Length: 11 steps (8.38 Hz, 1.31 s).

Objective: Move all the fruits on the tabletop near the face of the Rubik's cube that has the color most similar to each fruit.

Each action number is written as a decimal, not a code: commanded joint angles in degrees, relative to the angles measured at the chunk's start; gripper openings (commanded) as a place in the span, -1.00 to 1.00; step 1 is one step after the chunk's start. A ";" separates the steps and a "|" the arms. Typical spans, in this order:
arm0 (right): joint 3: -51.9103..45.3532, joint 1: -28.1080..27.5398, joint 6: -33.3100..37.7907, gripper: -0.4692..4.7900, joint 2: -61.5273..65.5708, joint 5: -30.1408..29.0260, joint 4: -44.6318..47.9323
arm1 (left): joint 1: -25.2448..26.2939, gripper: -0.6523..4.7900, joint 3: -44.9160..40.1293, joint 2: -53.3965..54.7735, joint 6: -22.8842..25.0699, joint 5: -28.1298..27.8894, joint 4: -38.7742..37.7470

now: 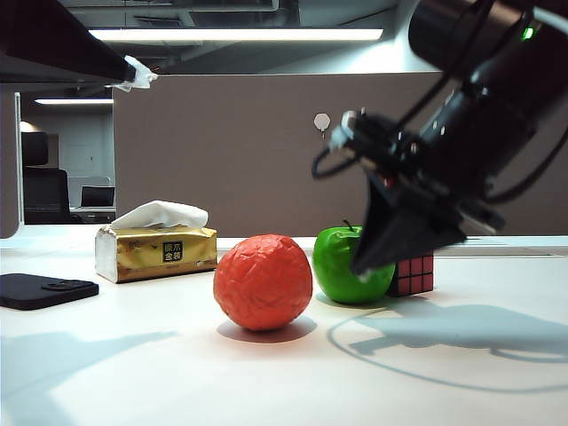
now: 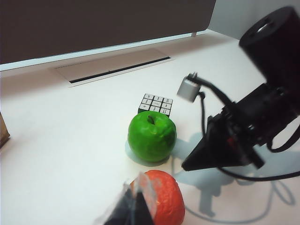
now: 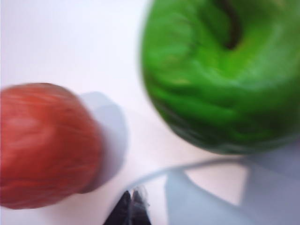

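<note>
Apple (image 1: 344,264) beside cube (image 1: 414,274); right hand (image 1: 377,253) apparently closed, left hand (image 2: 136,206) too.

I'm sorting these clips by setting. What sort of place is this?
Most likely an open-plan office: a grey partition backs the white desk, ceiling strip lights run overhead, and an office chair and laptop sit in the background.

The right arm reaches in from the upper right of the exterior view, its dark right gripper (image 1: 383,253) angled steeply downward with fingers drawn together to a point, while the left gripper (image 2: 138,201), likewise closed, shows only blurred fingertips in its own wrist view.
</note>
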 commanded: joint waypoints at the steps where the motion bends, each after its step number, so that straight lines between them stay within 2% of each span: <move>1: 0.44 0.07 -0.98 -0.82 -14.51 7.65 1.81 | 0.02 -0.78 0.28 -0.07 -0.13 -0.39 1.33; 2: 0.44 0.04 -2.67 -0.82 -17.40 11.63 1.92 | 0.04 -0.78 0.28 -0.07 -0.15 -1.44 2.27; 3: 0.42 -4.22 -11.06 -0.82 -26.80 22.10 1.97 | 0.11 -0.78 0.35 -0.26 -0.11 -6.97 6.62; 4: 0.42 -6.54 -11.06 -0.82 -27.67 22.05 1.97 | 0.11 -0.78 0.39 -0.68 0.07 -8.44 7.06; 5: 0.42 -15.89 -11.06 -0.82 -30.34 16.87 2.03 | 0.17 -0.78 0.39 -3.28 0.22 -13.38 7.19; 6: 0.37 -32.24 -11.15 -0.82 -44.13 4.35 -2.47 | 9.79 -0.78 0.39 -17.38 1.27 -11.50 -3.63; 9: 0.33 -32.24 -12.37 -0.82 -49.83 4.33 -5.53 | 9.79 -0.78 0.42 -22.58 1.60 -13.07 -6.84; 10: -2.91 -32.26 -13.94 -0.82 -61.81 4.74 -10.82 | 9.77 -0.78 0.39 -32.76 1.57 -15.76 -20.26; 11: -7.10 -32.24 -13.90 -0.82 -66.05 4.72 -10.71 | 9.77 -0.78 0.42 -33.92 1.29 -15.76 -21.38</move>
